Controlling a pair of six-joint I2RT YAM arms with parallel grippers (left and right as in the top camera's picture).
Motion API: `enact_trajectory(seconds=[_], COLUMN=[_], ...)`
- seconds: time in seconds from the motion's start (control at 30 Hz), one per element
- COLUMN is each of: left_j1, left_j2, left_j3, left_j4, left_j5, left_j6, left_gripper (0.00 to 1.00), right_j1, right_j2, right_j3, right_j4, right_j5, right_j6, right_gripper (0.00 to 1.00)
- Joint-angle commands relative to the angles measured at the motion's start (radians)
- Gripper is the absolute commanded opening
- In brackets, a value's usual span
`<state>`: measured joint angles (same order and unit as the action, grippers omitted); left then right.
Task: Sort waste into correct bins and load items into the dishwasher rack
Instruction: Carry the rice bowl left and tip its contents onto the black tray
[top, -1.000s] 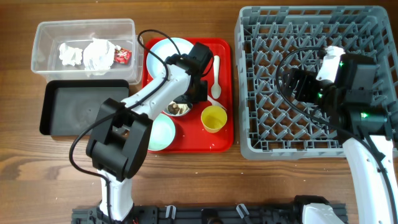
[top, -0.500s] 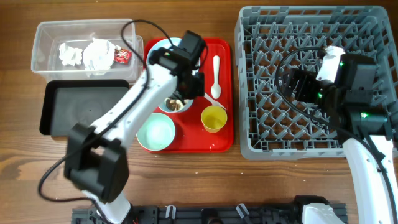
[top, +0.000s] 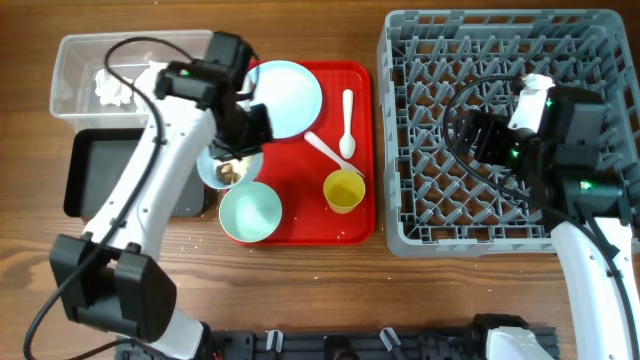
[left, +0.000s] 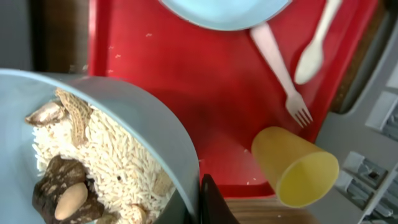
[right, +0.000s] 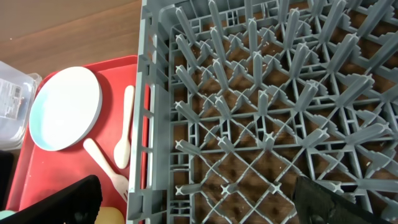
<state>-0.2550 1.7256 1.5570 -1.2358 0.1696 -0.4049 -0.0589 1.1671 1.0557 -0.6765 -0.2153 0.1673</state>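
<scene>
A big red tray (top: 300, 232) lies in the middle of the brown wooden surface (top: 330, 20). On it are a pale blue plate (top: 288, 95), a white spoon (top: 347, 125), a white fork (top: 330, 152) and a yellow cup (top: 343, 190). A green bowl (top: 250, 212) sits at its lower left corner. The prongs of the fork lie right by the cup. To the left is a clear tub (top: 80, 55) with white napkins (top: 112, 86) inside it. A black tray (top: 110, 175) lies just below the tub. The left arm (top: 140, 195) reaches across the black tray and hides part of the tub. The big grey rack (top: 500, 40) fills the right side. The left fingers (left: 210, 202) are clenched on the rim of the small bowl (top: 228, 170), and one dark finger shows right against that rim. The small bowl is at the left edge of the red tray, beside the black tray and just above the green bowl. It is full of white rice and brown food scraps (left: 59, 186). The right fingers (right: 56, 199) are spread far apart, let go, over the left half of the rack.
</scene>
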Motion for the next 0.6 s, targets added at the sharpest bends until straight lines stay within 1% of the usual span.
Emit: enact_trajectory(seconds=[0.0,0.13,0.2,0.37,0.57], left_j1=[0.084,0.169,0.211,0.345,0.494], left_j2=[-0.03,-0.03,-0.03,-0.029,-0.029], left_j3=[0.018,0.018,0.016,-0.006,-0.087], left_j4=[-0.019,-0.035,-0.046,-0.06,-0.017], left_j5=[0.05,0.127,0.14,0.212,0.345], left_j6=[0.051,0.116,0.136,0.23,0.327], left_gripper=[0.04,0.04,0.04,0.04,0.04], right_j1=[0.0,0.0,0.0,0.0,0.0], right_j2=[0.008,0.007,0.008,0.008,0.008], right_j3=[0.023,0.023,0.023,0.023,0.023], right_j4=[0.002,0.002,0.002,0.002,0.002], right_j5=[0.017,0.017,0.017,0.016,0.013], right_j6=[-0.01,-0.01,-0.01,-0.007,-0.007], right_gripper=[1.0,1.0,1.0,1.0,1.0])
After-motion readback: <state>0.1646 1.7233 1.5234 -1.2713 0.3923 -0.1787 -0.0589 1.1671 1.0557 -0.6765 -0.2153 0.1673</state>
